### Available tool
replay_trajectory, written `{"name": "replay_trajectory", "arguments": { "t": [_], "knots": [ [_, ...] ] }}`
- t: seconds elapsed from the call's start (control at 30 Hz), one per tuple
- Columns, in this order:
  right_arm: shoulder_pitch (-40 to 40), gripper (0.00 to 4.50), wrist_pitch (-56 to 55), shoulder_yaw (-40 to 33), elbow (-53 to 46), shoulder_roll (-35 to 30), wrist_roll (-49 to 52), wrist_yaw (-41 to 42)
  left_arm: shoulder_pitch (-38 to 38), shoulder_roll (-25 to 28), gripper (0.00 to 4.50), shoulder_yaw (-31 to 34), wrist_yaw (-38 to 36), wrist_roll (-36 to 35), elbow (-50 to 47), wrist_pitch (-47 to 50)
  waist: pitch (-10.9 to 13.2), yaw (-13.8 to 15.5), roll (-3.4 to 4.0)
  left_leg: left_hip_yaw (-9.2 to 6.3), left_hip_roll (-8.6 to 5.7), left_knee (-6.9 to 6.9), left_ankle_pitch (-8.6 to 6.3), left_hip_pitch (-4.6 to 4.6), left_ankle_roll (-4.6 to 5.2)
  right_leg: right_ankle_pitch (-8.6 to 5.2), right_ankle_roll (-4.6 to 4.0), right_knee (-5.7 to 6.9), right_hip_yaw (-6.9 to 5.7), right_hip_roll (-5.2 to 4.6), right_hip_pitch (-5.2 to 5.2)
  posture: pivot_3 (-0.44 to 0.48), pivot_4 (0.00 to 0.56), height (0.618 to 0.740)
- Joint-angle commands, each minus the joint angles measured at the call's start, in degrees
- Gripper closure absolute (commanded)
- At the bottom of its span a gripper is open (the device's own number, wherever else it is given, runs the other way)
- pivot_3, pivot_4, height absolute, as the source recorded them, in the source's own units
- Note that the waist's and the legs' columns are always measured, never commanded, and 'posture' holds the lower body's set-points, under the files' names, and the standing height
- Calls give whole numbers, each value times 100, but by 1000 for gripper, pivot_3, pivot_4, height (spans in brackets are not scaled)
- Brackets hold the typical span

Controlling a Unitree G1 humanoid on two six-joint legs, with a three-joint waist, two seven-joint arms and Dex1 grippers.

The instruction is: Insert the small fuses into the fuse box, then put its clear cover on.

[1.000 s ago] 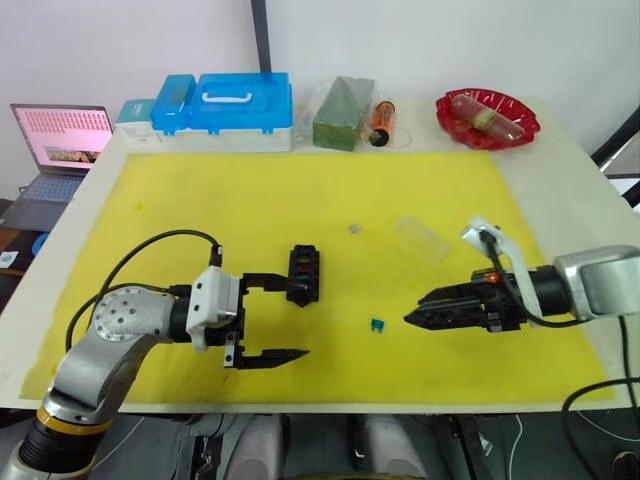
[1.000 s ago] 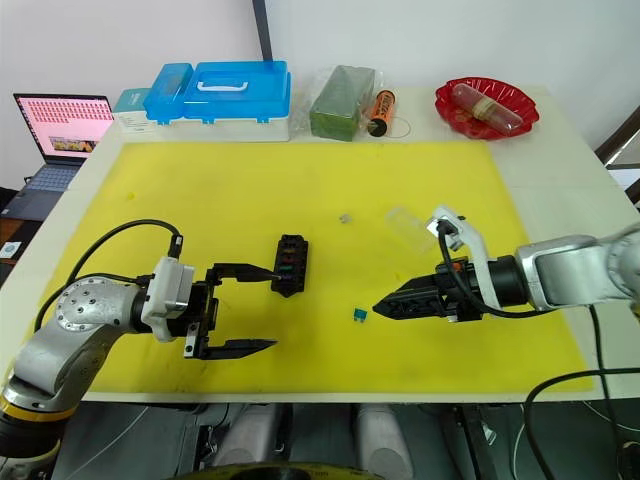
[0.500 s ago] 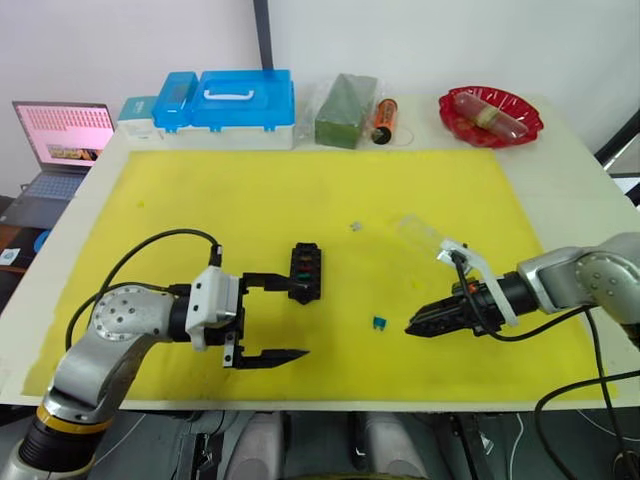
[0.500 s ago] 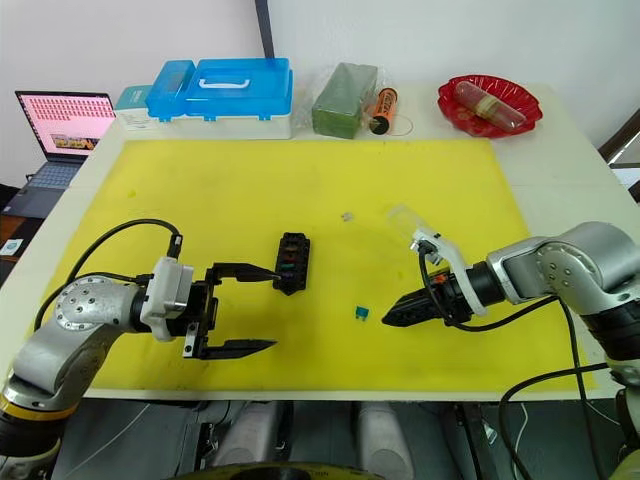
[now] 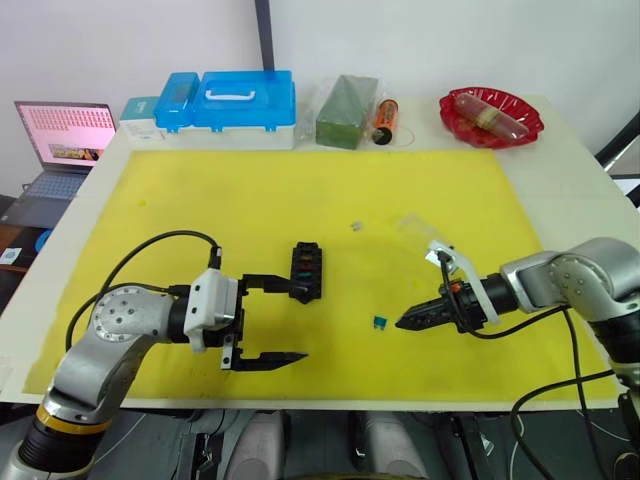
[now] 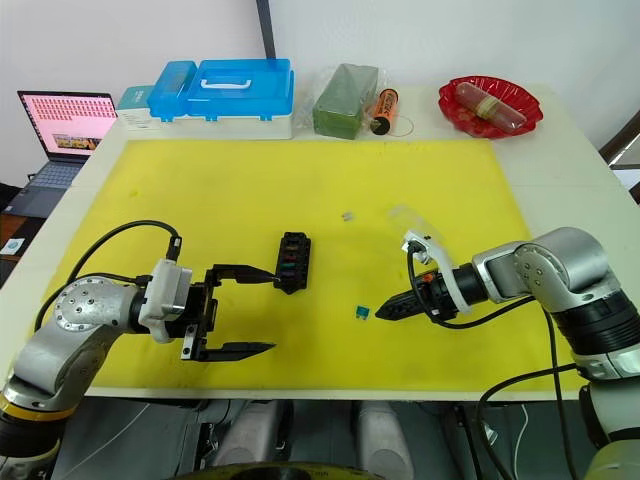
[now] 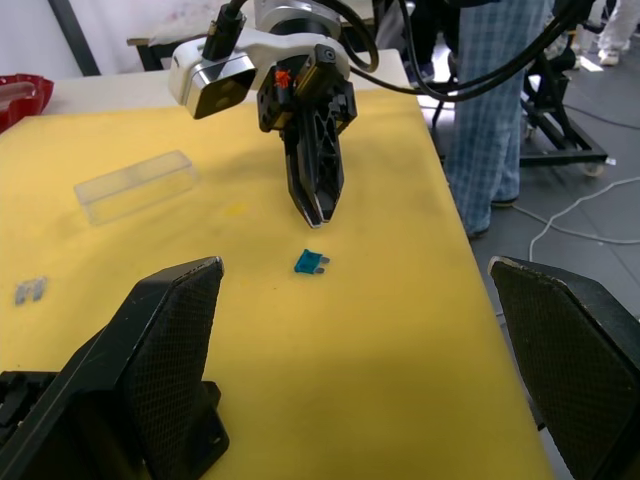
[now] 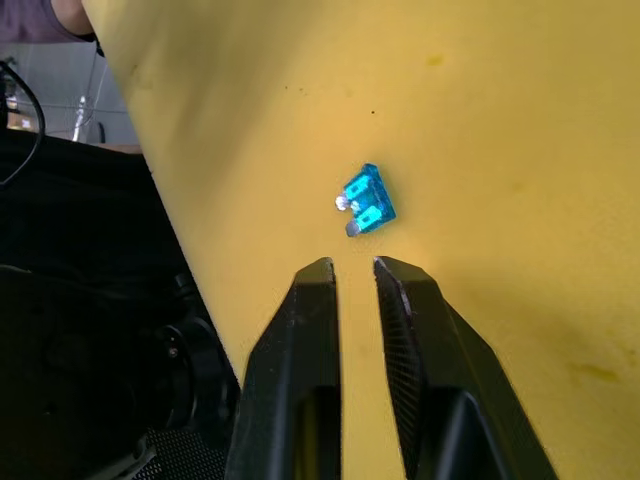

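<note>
A: Where was the teal fuse (image 8: 367,201)?

B: Flat on the yellow mat (image 5: 250,200), just ahead of the right claw (image 8: 347,270), not touching. Fingers nearly together, narrow gap, holding nothing.

A: Handling?

B: Probably tiny, light, stiff plastic that skids if nudged. I'd pinch the body, not the metal legs.

A: Left claw (image 5: 278,320)?

B: Spread wide, empty, upper finger by the fuse box (image 5: 305,272). Clear cover (image 5: 420,232) lay behind the right claw.
</note>
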Motion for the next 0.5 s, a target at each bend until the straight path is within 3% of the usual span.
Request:
{"name": "replay_trajectory", "arguments": {
  "t": [0.03, 0.5],
  "knots": [
    [-16, 3724, 26, -165, -56, 102, -111, 51, 8, 59, 0, 62, 4, -19, -106, -67, 0, -1, 0, 0, 0, 0, 0, 0, 0, 0, 0, 1, 0, 0, 0, 0, 150, 740],
    [-93, 3724, 263, -234, 351, 636, -531, -46, -24, 43, 0, 62, -10, -4, -51, -99, -1, -14, -1, 0, 0, 2, 0, 1, 0, 0, 1, 5, 0, 1, 0, 0, 150, 740]
  ]
}}
